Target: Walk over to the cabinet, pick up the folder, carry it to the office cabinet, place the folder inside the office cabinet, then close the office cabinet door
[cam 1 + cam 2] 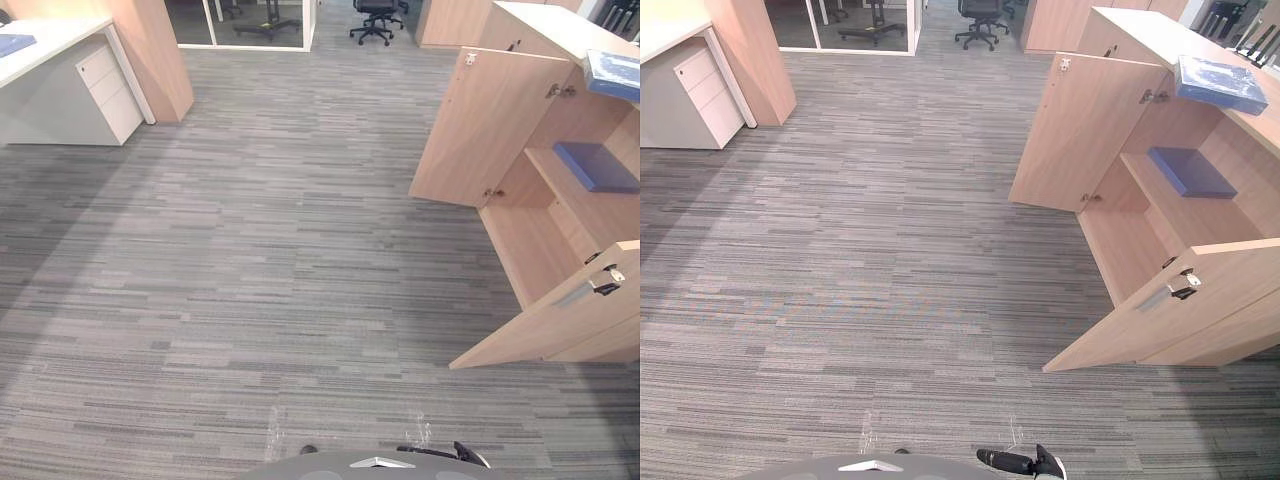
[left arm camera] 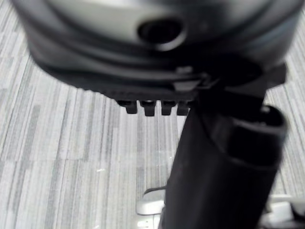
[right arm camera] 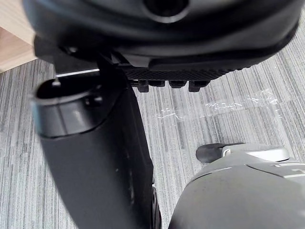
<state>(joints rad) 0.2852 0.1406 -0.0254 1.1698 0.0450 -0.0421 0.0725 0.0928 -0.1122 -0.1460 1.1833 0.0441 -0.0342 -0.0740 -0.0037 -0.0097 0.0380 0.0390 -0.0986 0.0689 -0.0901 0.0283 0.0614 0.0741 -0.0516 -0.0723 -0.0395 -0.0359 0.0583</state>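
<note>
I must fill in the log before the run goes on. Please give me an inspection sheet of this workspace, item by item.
Surface: grey striped carpet.
Job's things: office cabinet at right, far door and near door both open; blue folder flat on its inner shelf; second blue folder lying on its top.
Clutter: blue flat item on the white desk, far left.
Hands: left hand and right hand hang low over the carpet, nothing seen in them.
Cables: nothing seen.
Surroundings: drawer unit under the desk, office chair, glass partition.
</note>
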